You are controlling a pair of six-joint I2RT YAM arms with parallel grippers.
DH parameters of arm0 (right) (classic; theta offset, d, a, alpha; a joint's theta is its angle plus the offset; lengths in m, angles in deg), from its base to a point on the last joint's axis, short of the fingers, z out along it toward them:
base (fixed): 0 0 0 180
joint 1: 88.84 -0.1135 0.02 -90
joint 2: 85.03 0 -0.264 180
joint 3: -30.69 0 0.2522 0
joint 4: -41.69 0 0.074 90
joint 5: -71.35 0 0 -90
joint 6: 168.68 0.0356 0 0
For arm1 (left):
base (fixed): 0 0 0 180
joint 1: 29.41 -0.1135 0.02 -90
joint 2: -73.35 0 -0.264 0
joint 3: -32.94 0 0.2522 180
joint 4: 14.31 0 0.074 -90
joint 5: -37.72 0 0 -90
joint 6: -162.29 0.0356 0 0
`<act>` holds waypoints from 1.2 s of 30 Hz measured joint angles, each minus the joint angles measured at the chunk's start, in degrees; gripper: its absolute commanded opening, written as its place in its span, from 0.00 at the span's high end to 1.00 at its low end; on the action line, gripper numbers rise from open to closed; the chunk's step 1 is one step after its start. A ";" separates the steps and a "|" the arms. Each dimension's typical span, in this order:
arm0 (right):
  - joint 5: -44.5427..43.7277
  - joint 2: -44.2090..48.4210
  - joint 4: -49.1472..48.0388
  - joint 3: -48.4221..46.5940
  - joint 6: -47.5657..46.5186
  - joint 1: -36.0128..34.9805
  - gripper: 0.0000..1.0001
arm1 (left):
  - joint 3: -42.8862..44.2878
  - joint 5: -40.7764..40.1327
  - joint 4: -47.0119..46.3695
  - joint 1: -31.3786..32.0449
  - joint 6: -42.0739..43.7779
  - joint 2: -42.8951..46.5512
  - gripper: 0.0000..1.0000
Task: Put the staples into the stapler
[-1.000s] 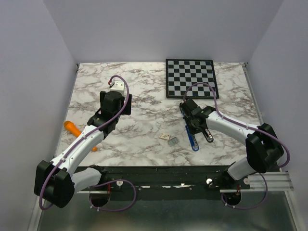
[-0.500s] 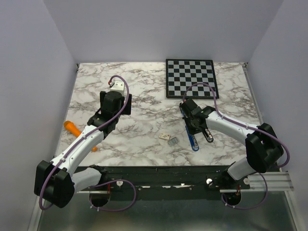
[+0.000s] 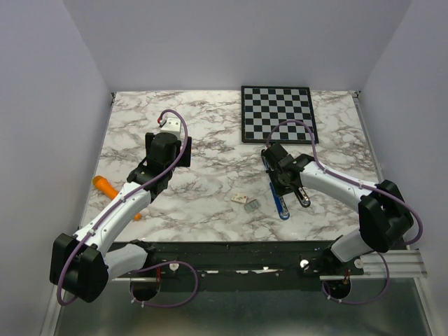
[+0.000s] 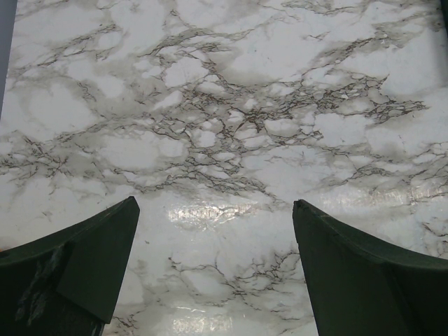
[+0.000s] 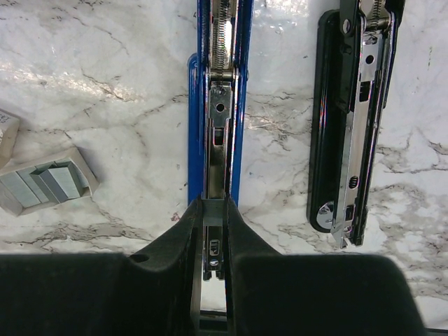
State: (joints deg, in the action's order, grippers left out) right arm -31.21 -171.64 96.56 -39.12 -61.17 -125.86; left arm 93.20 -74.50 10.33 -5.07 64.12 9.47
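Staples (image 5: pixel 43 184) left of right jaws, apart (gripping blue stapler (image 5: pixel 218 119))

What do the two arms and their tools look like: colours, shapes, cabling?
The left arm and right arm have white links with bulky black joints; a purple cable loops along each. The left tool has dark green, wedge-shaped fingers; the right tool looks black.

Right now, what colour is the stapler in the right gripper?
Blue stapler, best in right wrist view.
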 measured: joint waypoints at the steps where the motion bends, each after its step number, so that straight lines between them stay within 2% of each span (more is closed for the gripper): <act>1: -0.02 0.00 0.17 -0.02 0.02 0.02 0.84 | 0.00 0.00 0.00 0.00 0.02 0.00 0.01; 28: 0.39 -1.22 0.50 0.00 0.02 0.37 0.84 | 0.00 0.00 0.00 0.00 0.00 0.02 0.01; 36: 0.44 -1.44 0.46 0.00 0.42 0.66 0.77 | 0.00 0.00 0.00 0.00 0.00 0.00 0.01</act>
State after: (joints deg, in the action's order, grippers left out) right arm -30.77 -173.08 97.01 -39.12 -60.75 -125.20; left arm 93.20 -74.50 10.33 -5.07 64.12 9.47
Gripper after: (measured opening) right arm 0.200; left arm 0.990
